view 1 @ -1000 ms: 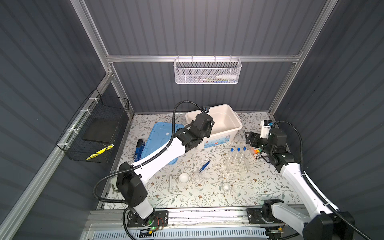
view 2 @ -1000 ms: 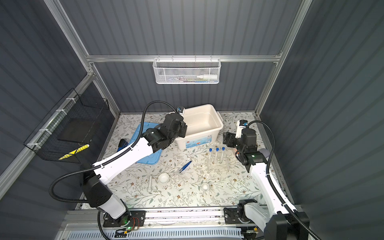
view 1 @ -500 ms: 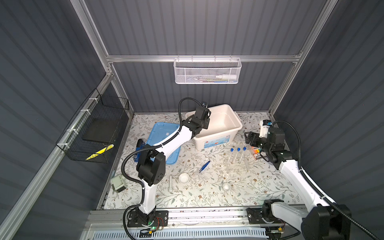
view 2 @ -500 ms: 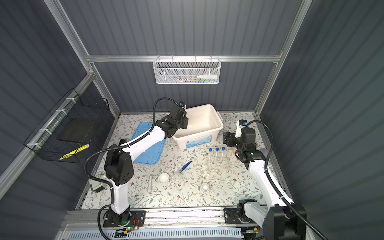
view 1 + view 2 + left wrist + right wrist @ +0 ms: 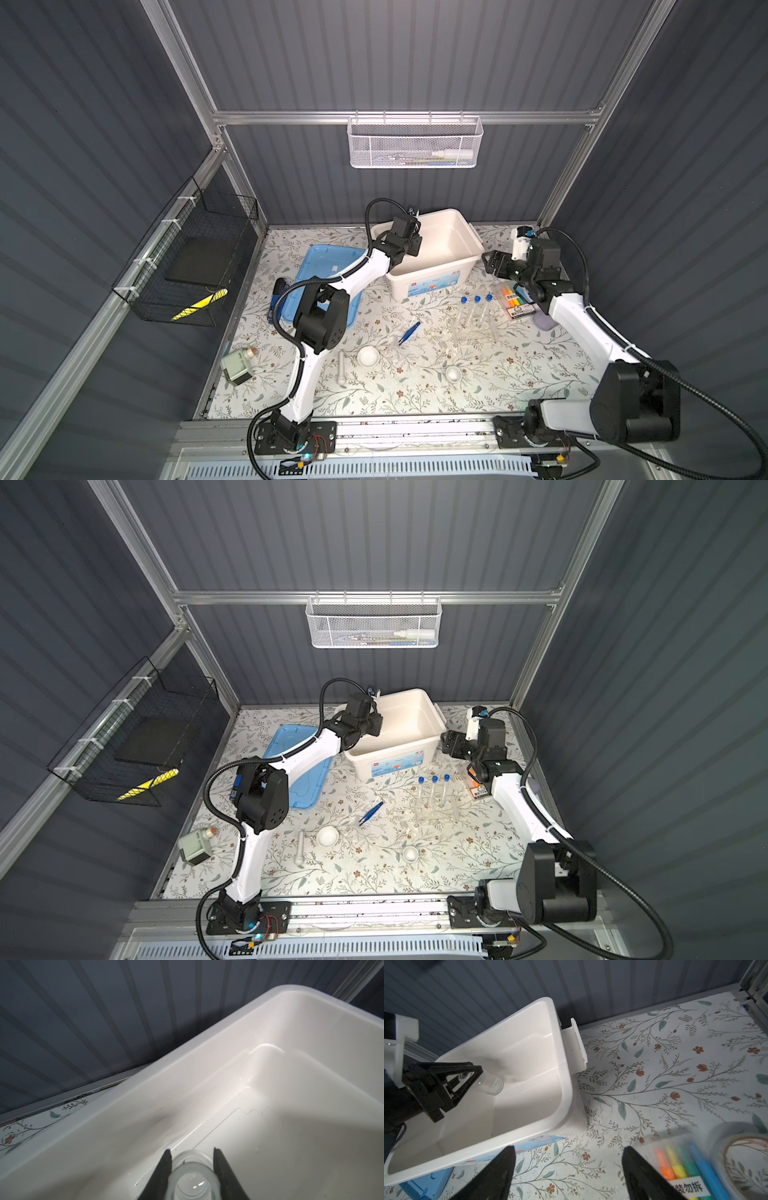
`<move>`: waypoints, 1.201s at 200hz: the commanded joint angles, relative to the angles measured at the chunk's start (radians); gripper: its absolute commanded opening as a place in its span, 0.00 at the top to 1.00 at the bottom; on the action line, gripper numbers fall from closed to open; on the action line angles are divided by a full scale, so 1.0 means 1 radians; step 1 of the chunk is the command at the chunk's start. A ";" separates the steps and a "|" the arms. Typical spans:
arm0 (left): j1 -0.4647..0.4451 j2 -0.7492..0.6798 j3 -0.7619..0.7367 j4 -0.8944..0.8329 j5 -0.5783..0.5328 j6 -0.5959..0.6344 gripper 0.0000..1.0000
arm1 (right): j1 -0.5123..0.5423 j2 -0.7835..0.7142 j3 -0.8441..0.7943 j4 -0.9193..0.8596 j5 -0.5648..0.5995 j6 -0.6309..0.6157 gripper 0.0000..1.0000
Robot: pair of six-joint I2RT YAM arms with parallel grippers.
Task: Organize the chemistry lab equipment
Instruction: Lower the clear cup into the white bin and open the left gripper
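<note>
Three ribbed walls (image 5: 415,62) (aluminium-framed) enclose floral tabletop (image 5: 415,399).

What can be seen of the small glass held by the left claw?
The glass is small, clear and round. It looks empty and bears a faint embossed mark. The left claw is shut on it, one finger on each side. The glass sticks out past the claw's tips, tilted down inside the white tub. Its end does not touch the tub's floor.
</note>
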 commanded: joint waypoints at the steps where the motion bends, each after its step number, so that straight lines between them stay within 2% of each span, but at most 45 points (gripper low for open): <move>1: 0.019 0.040 0.080 0.050 0.046 0.024 0.69 | -0.006 0.025 0.038 0.021 -0.038 -0.010 0.18; 40: 0.045 0.113 0.149 0.018 0.052 0.007 0.70 | -0.009 0.072 0.069 0.027 -0.053 -0.020 0.18; 94: 0.050 0.144 0.151 -0.009 0.033 0.050 0.70 | -0.010 0.109 0.097 0.025 -0.080 -0.010 0.20; 187: 0.051 0.119 0.059 -0.006 0.106 0.057 0.69 | -0.010 0.081 0.072 0.015 -0.071 -0.014 0.21; 240: 0.050 0.104 0.051 -0.014 0.109 0.057 0.60 | -0.011 0.044 0.065 -0.018 -0.054 -0.033 0.20</move>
